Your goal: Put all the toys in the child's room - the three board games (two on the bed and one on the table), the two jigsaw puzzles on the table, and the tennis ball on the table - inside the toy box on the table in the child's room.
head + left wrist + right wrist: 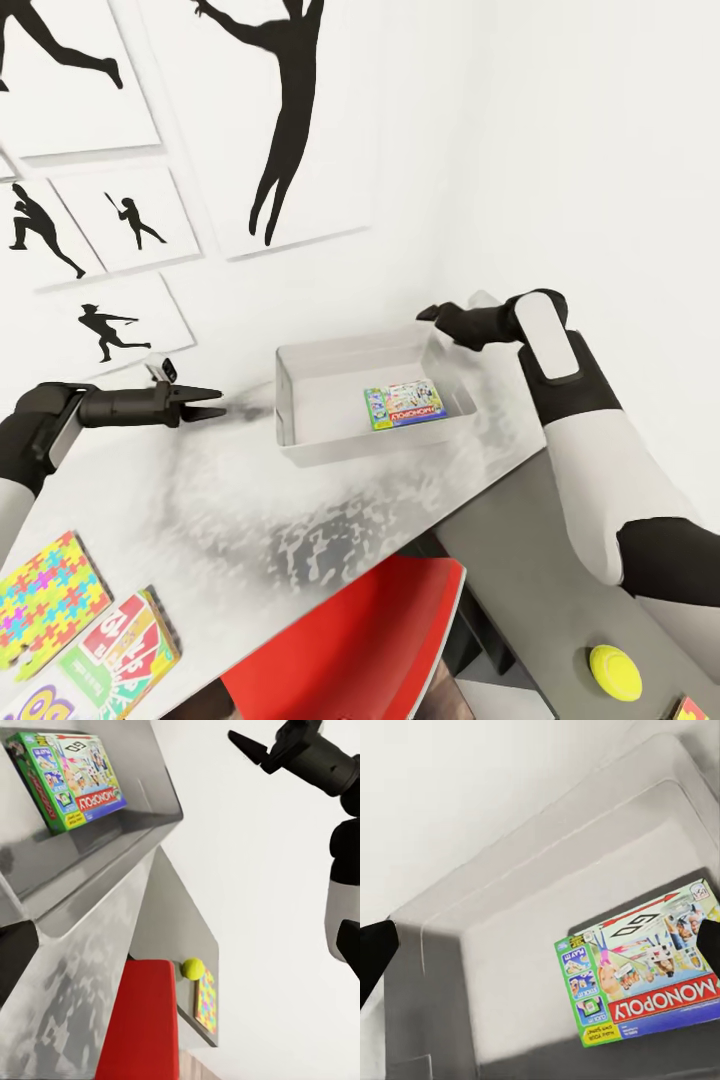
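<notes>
At the near left corner of the table (330, 520) lie 1 jigsaw puzzle (45, 598) and the Skip-Bo board game (125, 655), flat and side by side, neither yet in the toy box (300, 400). Just left of the bin, the left gripper (215, 405) hovers low over the desktop, empty, its fingers spread apart. Inside the bin, 1 small Monopoly board game (404, 404) lies flat on the floor toward the right wall. Above that right wall hangs the right gripper (432, 313), holding nothing; the right wrist view looks straight down with the dark fingertips at opposite edges, so the jaws stand spread. On the lower dark section at far right sit the tennis ball (614, 671) and a second puzzle's corner (690, 710).

The risks, as I judge them: the right arm, pulling back, could clip the bin's sloped wall and shove it; the left gripper, swinging toward the near boxes, could sweep them off the table's edge; the ball may roll off when touched.
</notes>
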{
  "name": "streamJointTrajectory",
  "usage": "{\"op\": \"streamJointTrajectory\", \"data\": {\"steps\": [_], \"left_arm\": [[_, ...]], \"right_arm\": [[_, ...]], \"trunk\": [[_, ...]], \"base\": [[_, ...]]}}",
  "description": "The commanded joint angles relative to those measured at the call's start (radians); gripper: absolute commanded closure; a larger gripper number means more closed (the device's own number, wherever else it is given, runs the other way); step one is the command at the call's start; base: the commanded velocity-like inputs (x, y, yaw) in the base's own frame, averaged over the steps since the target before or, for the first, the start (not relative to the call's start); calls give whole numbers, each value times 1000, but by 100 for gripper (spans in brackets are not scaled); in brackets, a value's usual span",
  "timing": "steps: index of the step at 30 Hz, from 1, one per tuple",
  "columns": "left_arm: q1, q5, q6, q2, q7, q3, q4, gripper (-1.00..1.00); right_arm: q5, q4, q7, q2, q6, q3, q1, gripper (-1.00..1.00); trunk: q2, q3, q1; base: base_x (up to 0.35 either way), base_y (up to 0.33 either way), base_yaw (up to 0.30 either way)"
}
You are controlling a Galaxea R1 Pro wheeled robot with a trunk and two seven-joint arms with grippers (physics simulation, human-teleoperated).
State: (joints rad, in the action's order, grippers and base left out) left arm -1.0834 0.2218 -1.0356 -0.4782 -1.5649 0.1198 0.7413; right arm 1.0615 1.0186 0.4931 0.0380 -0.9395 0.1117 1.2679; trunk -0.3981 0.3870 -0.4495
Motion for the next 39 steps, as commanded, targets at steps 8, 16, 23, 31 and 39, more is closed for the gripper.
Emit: {"op": "streamJointTrajectory", "data": {"steps": [8,16,23,31,39], "left_arm": [[0,1,-10,-43,-6,6,0,-100],[1,1,-9,-55,-6,6,0,-100],[2,1,-9,-60,-6,7,0,-100],[3,1,-9,-61,-6,7,0,-100],[8,1,-6,-82,-6,7,-1,-100]], "right_arm": [[14,95,10,7,-48,-46,-39,-100],[15,124,10,4,-83,-111,-80,-100],[15,151,10,4,-88,-118,-118,-100],[16,200,8,8,-90,-121,-186,-100],[34,337,6,18,-92,-125,-303,-100]], "trunk": [[-2,2,-1],[-2,2,-1],[-2,0,-1],[-2,-10,-1],[-2,-23,-1]], "base": [[-185,0,0],[-309,0,0],[-323,0,0],[-141,0,0],[-15,0,0]]}}
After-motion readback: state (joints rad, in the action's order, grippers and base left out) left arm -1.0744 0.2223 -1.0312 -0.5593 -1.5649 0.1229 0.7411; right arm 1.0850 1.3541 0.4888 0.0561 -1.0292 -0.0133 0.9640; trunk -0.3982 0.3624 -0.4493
